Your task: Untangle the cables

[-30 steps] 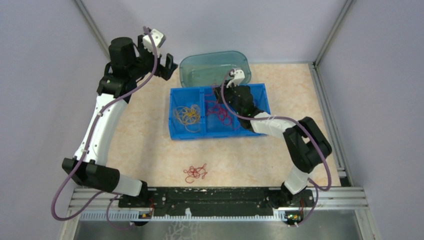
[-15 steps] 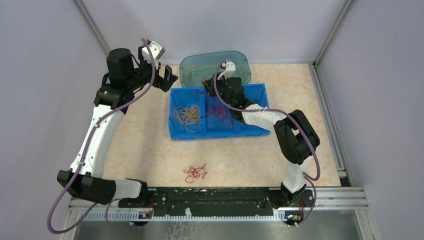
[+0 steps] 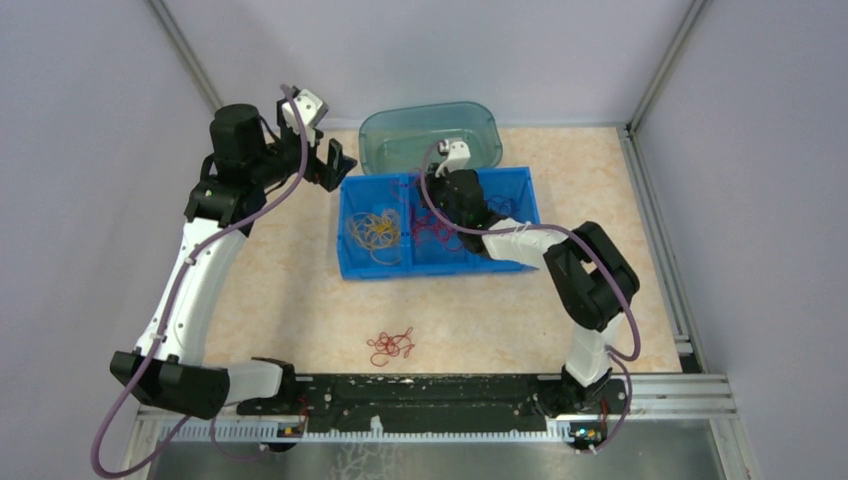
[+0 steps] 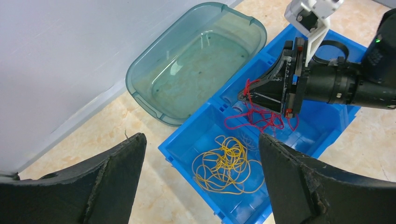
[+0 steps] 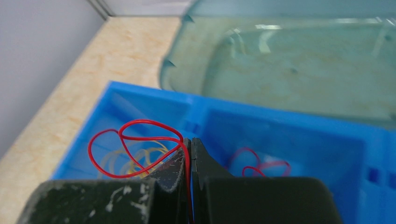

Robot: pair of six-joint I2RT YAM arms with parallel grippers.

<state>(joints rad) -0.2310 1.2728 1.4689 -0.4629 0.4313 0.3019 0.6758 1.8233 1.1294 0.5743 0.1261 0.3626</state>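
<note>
Yellow cables [image 3: 374, 232] lie in the left compartment of the blue bin [image 3: 345, 270] and also show in the left wrist view [image 4: 229, 164]. Red cables [image 3: 440, 230] lie in the middle compartment. My right gripper [image 3: 432, 180] hangs over them, shut on a red cable [image 5: 140, 140] that loops out to the left of the closed fingers [image 5: 173, 164]; strands trail from it into the bin [image 4: 259, 119]. A small red clump [image 3: 391, 345] lies on the table near the front. My left gripper [image 3: 335, 165] is open and empty, above the bin's far left corner [image 4: 201, 137].
A teal translucent tub [image 3: 372, 150] stands empty behind the bin, touching it; it also shows in the left wrist view [image 4: 140, 88] and the right wrist view [image 5: 299, 60]. Grey walls close the left, back and right. The bin's right compartment is under my right arm.
My right gripper has moved a little left over the bin, holding the red cable. My left gripper has dropped a little toward the bin's far left corner.
</note>
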